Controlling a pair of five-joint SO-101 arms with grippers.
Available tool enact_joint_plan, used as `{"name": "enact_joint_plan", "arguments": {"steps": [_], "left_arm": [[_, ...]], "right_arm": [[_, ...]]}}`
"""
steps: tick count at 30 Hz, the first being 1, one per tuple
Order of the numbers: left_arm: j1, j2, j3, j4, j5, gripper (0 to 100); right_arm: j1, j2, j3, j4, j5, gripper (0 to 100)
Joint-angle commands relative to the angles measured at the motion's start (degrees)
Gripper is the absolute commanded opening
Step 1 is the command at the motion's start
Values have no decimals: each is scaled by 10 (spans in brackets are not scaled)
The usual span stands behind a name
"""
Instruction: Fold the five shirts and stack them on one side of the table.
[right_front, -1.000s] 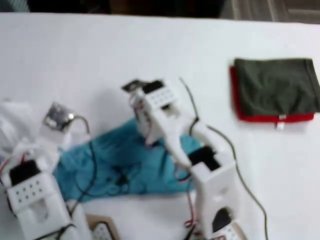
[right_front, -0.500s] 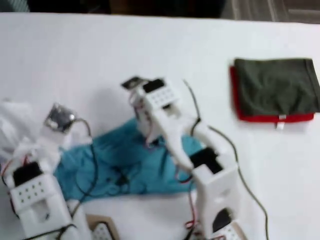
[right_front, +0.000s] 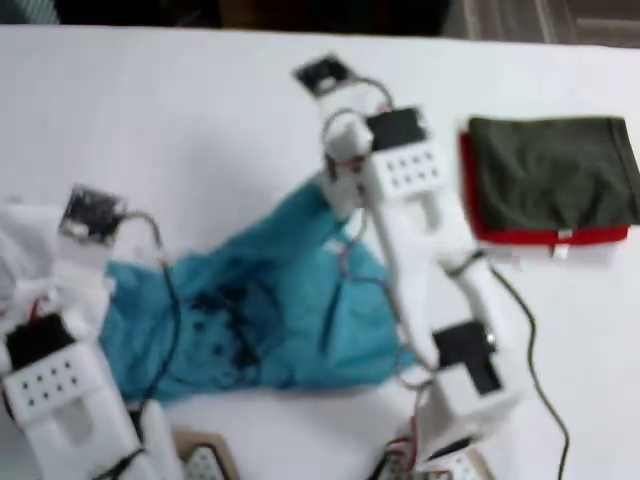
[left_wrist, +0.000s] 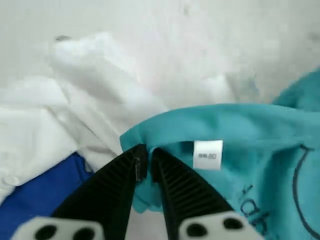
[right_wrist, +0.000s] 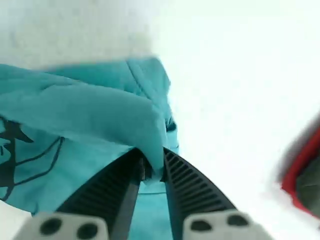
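Note:
A teal shirt (right_front: 250, 305) with a dark print lies crumpled across the table's middle. My right gripper (right_wrist: 152, 167) is shut on a fold of the teal shirt (right_wrist: 90, 115) and holds its far corner up near the table's centre (right_front: 335, 195). My left gripper (left_wrist: 146, 162) is shut on the edge of the teal shirt (left_wrist: 225, 130) beside its white label (left_wrist: 207, 154), at the table's left (right_front: 100, 280). A dark green folded shirt (right_front: 550, 170) rests on a red folded shirt (right_front: 540, 236) at the right.
White cloth (left_wrist: 95, 85) and a blue shirt (left_wrist: 40, 190) lie bunched at the left edge by my left arm. The white cloth (right_front: 25, 235) also shows in the high view. Bare white table (right_front: 180, 100) stretches across the back.
The right arm has swung toward the back right, pulling the teal shirt's corner up and spreading the cloth. The left arm shifted slightly left and back with its edge.

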Motion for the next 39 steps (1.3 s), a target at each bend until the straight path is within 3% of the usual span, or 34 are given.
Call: {"name": "enact_joint_plan", "arguments": {"steps": [1,8,13,27,39], "left_arm": [[46,-6,-80,69,11,25],[64,-6,-45,70,12,26],[64,-11,-44,61,8,26],[88,-8,-473,224,13,26],[91,-8,-657,316,11,26]], "right_arm": [[-2,-63,-18,5,7,20],[1,-26,91,-48,-23,20],[29,-60,32,-62,-20,20],[188,-216,-404,16,-2,20],[189,-352,-433,35,-4,20]]}}
